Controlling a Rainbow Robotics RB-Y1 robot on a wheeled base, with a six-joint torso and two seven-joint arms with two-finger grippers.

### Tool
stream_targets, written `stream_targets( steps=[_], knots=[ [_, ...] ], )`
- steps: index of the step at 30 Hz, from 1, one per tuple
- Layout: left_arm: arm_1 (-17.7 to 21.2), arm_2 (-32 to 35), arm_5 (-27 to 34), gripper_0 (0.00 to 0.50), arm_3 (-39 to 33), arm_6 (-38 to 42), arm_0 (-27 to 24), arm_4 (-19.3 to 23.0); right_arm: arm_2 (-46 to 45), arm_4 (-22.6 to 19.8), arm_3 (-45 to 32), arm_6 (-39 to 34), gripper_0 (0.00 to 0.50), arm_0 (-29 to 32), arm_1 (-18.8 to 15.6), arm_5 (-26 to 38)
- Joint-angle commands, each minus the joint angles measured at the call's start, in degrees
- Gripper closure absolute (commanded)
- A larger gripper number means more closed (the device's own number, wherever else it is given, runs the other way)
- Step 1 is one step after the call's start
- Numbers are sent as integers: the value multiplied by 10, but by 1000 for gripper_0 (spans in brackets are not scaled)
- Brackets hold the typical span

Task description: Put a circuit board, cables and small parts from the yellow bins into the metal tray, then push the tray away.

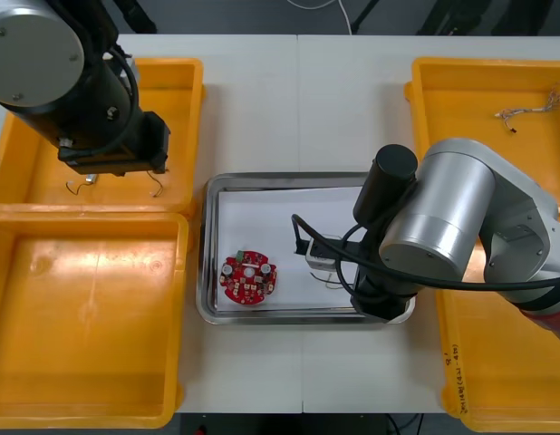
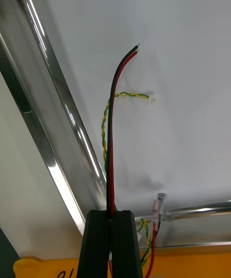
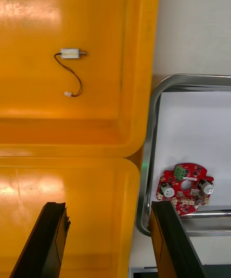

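Note:
My right gripper (image 2: 111,214) is shut on a red and black cable (image 2: 110,128) just above the white floor of the metal tray (image 2: 48,162). The cable's free end points away from the fingers, and a twisted yellow-green strand (image 2: 104,124) runs beside it. In the front view the right arm (image 1: 434,227) hangs over the tray's (image 1: 262,181) right front corner. A round red circuit board (image 1: 249,278) lies in the tray's left front part. My left gripper (image 3: 110,244) is open, with nothing between its fingers, over the left yellow bins.
A small metal part with a black wire (image 3: 70,53) lies in the far left bin (image 1: 185,109). The near left bin (image 1: 90,308) is bare. A thin cable (image 1: 531,111) rests in the far right bin (image 1: 479,100). The left arm (image 1: 108,136) covers part of the far left bin.

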Motion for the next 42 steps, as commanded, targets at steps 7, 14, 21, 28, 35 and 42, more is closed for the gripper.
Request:
stream_targets(
  steps=[7,14,21,28,35,42],
  knots=[
    [69,92,9,0,61,-114,-28,52,38,38,33,10,500,-15,20,-74],
    [76,142,9,0,128,-206,-11,29,46,53,51,12,500,-3,20,-115],
    [72,141,-42,0,198,-264,5,-43,48,62,50,6,493,10,20,-130],
    [72,141,-105,0,268,-312,10,-62,48,74,51,4,298,15,21,-130],
    [54,140,-163,0,316,-336,10,-64,49,73,51,-2,0,15,21,-129],
    [30,136,-216,0,376,-407,10,-75,43,87,50,-4,0,15,26,-130]
  ],
)
